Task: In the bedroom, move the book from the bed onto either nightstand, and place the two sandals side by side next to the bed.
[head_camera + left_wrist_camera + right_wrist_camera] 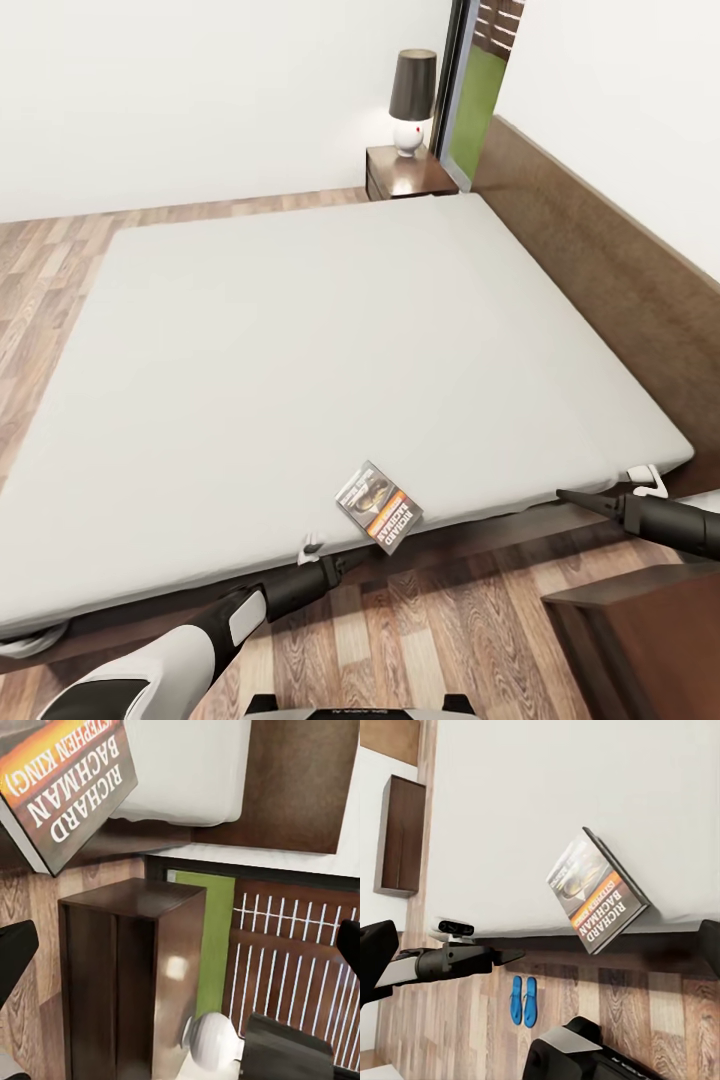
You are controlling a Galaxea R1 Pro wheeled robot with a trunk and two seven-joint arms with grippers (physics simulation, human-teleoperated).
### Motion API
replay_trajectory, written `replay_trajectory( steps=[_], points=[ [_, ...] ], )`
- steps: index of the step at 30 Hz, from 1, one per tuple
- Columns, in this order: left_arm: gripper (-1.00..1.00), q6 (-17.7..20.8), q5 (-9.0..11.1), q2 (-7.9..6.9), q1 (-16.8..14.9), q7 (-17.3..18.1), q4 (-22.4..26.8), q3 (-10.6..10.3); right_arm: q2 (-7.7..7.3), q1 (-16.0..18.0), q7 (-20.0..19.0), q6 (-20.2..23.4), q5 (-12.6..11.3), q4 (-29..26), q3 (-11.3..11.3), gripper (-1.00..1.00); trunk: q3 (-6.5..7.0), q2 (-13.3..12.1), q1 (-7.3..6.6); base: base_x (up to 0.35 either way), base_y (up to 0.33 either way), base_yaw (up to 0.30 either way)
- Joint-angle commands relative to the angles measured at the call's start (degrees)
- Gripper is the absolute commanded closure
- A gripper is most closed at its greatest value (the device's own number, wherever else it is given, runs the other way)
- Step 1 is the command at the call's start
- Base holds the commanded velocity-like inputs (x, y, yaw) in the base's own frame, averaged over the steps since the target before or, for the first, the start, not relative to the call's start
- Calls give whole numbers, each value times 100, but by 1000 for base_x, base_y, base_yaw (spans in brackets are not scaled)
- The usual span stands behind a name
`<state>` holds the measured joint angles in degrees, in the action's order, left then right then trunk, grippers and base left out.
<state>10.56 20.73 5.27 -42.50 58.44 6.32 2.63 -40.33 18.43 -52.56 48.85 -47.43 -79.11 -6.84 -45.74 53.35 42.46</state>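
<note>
**Head view: book at the mattress edge, my fingers not yet on it**

Head view put the book (pixel 379 506) at about six o'clock on the bed (pixel 300 330), one corner hanging past the near edge of the mattress. My left gripper (pixel 340 566) sat just below and beside it at seven o'clock; my right gripper (pixel 578 497) waited well apart at four o'clock. Both looked spread and held nothing (in each wrist view my dark fingertips stood wide at the frame's two sides).

I judged I was on the first step, the pickup. The next move called for my left fingers to close across the overhanging corner, then a carry to a nightstand (pixel 408 172).

Counted: one book; two nightstands, the far one at one o'clock under one lamp (pixel 411 100), the near one (pixel 650 620) at five o'clock; two sandals (pixel 523 1000), already lying side by side on the floor (pixel 60 270) near the bed.
</note>
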Motion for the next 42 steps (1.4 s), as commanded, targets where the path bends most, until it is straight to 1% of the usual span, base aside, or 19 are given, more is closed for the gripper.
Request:
replay_trajectory(
  steps=[1, 3, 15, 23, 36, 39, 40, 42],
  points=[
    [-100, 60, 2, 1, -2, 18, 1, 26, -1, 3, -9, 28, -11, 1, -2, -100, -22, 45, 23, 0, 0, 0],
    [-100, 60, 6, 1, -2, 18, 1, 27, -1, 3, -9, 28, -11, 1, -3, -100, -58, 125, 67, 0, 0, 0],
    [-100, 60, 10, 1, -3, 26, 0, 27, -1, 3, -9, 28, -8, 1, -2, -100, -58, 125, 67, -5, 0, 0],
    [-100, 60, 10, 1, -3, 27, -5, 27, -1, 3, -9, 28, -8, 1, -2, -100, -58, 125, 67, -205, 0, 0],
    [-100, 66, 16, -8, -3, 50, -2, 42, -1, 3, -9, 28, -8, 1, -2, -100, -58, 125, 67, -14, 0, 0],
    [-100, 89, 52, -84, -3, 72, 2, 152, -1, 3, -9, 28, -10, 1, -2, -100, -58, 125, 67, 0, 0, 0],
    [-100, 96, 157, -167, -4, 70, 4, 321, -1, 3, -7, 28, -10, 1, -2, -100, -58, 125, 67, 0, 0, 0],
    [-100, 101, 323, -231, -4, 62, 2, 564, -1, 3, -3, 28, -10, 1, -2, -100, -58, 125, 67, 0, 0, 0]
  ],
)
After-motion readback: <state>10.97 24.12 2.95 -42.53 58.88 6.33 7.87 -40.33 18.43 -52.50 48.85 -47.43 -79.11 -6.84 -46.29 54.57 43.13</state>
